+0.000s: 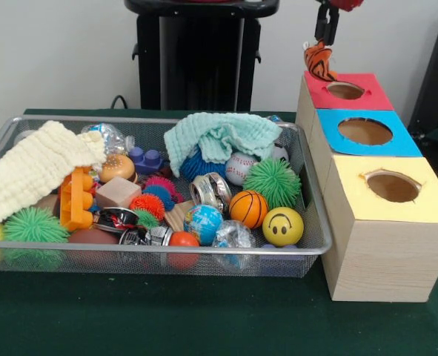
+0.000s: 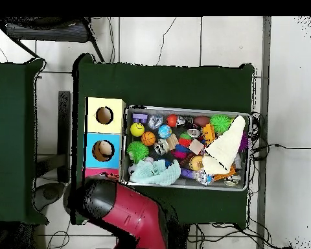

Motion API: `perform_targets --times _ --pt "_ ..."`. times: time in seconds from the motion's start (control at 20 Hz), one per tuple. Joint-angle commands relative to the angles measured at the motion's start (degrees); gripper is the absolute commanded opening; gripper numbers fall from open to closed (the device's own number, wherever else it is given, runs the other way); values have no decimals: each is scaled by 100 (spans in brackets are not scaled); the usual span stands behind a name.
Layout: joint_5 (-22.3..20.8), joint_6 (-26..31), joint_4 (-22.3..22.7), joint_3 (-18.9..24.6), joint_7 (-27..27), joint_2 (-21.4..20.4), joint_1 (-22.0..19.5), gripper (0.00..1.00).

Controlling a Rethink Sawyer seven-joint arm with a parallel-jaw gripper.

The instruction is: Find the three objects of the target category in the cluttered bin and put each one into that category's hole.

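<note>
My gripper hangs at the top right of the front view, just above and behind the red-surrounded hole of the pale wooden box. It is shut on an orange toy with black and white stripes, which dangles over the hole's far left edge. The wire-mesh bin lies to the left of the boxes, full of mixed toys. In the overhead view the red arm covers the red box and the gripper; the bin shows whole.
The blue-surrounded hole and the yellow-surrounded hole sit nearer the camera in the same row. The bin holds a yellow cloth, a green cloth, a basketball, a smiley ball and a green spiky ball.
</note>
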Motion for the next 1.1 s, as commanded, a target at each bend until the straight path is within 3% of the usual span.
perform_targets --times 0.05,0.3,0.6,1.1 --pt "479 -485 676 471 1758 41 194 0" --pt "860 -964 886 777 1584 237 173 0" --pt "1441 -1786 1277 1394 1168 457 -126 0" --pt "1391 -1920 1302 1547 1157 508 -290 0"
